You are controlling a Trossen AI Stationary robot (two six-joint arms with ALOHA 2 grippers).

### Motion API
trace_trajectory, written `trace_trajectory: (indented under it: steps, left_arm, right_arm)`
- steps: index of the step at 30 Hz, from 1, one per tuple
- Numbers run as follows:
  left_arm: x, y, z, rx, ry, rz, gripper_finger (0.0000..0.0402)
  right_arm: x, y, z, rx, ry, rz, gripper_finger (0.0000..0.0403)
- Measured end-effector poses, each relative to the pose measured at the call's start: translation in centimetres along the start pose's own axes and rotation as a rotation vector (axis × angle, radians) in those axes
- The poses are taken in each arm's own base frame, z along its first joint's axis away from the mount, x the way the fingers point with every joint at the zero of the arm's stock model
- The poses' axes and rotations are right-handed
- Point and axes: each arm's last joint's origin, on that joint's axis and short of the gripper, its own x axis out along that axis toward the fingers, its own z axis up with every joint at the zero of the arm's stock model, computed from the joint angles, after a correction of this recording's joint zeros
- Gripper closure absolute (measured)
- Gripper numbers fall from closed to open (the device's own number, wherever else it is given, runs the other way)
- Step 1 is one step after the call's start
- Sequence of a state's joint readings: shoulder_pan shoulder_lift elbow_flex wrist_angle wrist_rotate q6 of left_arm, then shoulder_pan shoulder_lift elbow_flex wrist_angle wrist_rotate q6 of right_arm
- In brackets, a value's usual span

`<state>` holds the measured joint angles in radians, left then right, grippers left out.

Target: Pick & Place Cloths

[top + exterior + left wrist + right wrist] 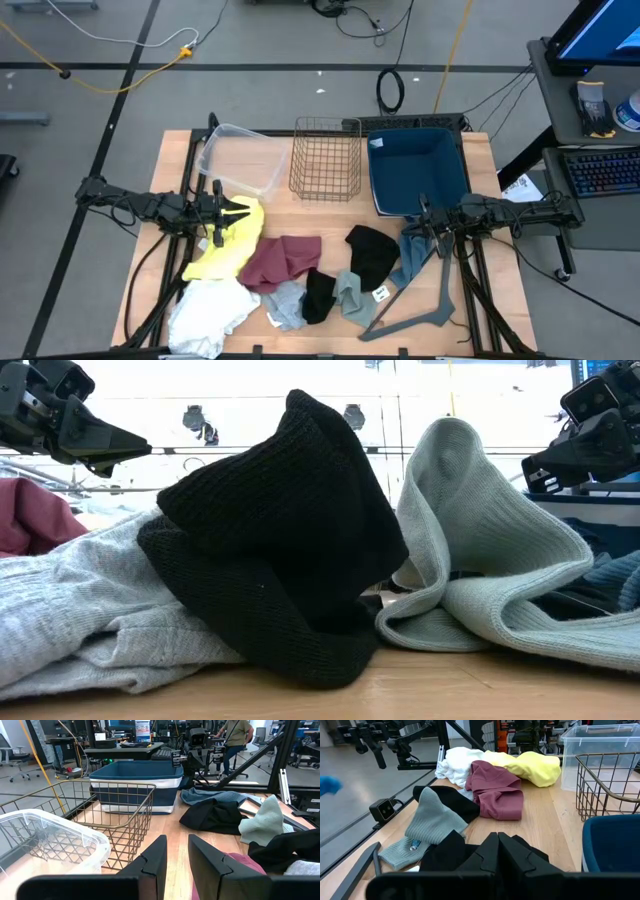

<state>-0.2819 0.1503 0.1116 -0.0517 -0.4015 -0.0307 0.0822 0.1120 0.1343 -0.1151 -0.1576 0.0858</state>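
None of the cloths is put away yet, as far as you can see. All of them lie in a heap across the lower middle of the high view, on the wooden table [480, 200].

Count them with me. One yellow cloth [232, 240] sits at the left of the heap. One white cloth [208, 312] lies below it, near the lower left. One maroon cloth [284, 260] is in the middle. One light grey cloth [285, 304] lies just below the maroon one. Two black cloths show: one small [320, 293] and one bigger [371, 252]. One pale green-grey knit cloth [352, 295] sits between them, and one grey-blue cloth [413, 256] is at the right. That makes eight, though folds may hide more.

Three boxes wait along the top of the table, and they all look empty: one clear tub [240, 158], one wire basket [326, 158] and one blue bin [418, 170]. One grey hanger [438, 317] lies at the lower right.

Your left gripper [236, 213] hangs over the yellow cloth with its fingers a little apart, holding nothing. Your right gripper [417, 230] hangs above the grey-blue cloth, fingers pressed together and empty. So the whole job is left to do.
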Motion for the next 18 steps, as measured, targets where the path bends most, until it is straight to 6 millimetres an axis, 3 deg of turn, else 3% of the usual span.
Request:
trace_trajectory:
  steps: [13, 18]
  left_arm:
    - [0.00, 0.00, 0.00, 0.000, 0.000, 0.000, 0.0321]
    - [0.00, 0.06, 0.00, 0.167, 0.001, 0.020, 0.0321]
  right_arm:
    - [0.00, 0.00, 0.00, 0.000, 0.000, 0.000, 0.0399]
    - [0.00, 0.00, 0.00, 0.000, 0.000, 0.000, 0.0399]
